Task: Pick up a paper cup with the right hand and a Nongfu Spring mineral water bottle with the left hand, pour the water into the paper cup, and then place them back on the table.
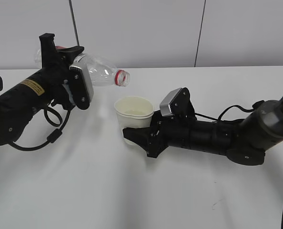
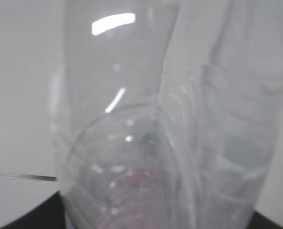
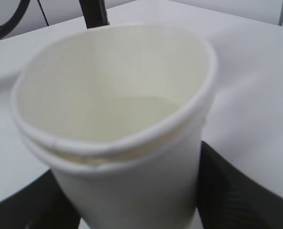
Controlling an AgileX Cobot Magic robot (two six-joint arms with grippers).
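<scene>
My left gripper [image 1: 67, 71] is shut on the clear mineral water bottle [image 1: 99, 71]. It holds the bottle tipped almost level, red neck ring and open mouth pointing right, a little above and left of the paper cup [image 1: 134, 114]. The bottle looks empty. Up close in the left wrist view, the bottle [image 2: 146, 124] fills the frame and hides the jaws. My right gripper [image 1: 132, 134] is shut on the cream-white paper cup [image 3: 127, 143] and holds it upright. No water shows in the cup's bottom. The black fingers [image 3: 227, 191] flank the cup.
The white table [image 1: 132, 191] stretches all around both arms. A small dark scuff mark [image 1: 217, 204] lies at the front right. A grey panelled wall stands behind the table's far edge. Black cables [image 1: 51, 136] loop beside the left arm.
</scene>
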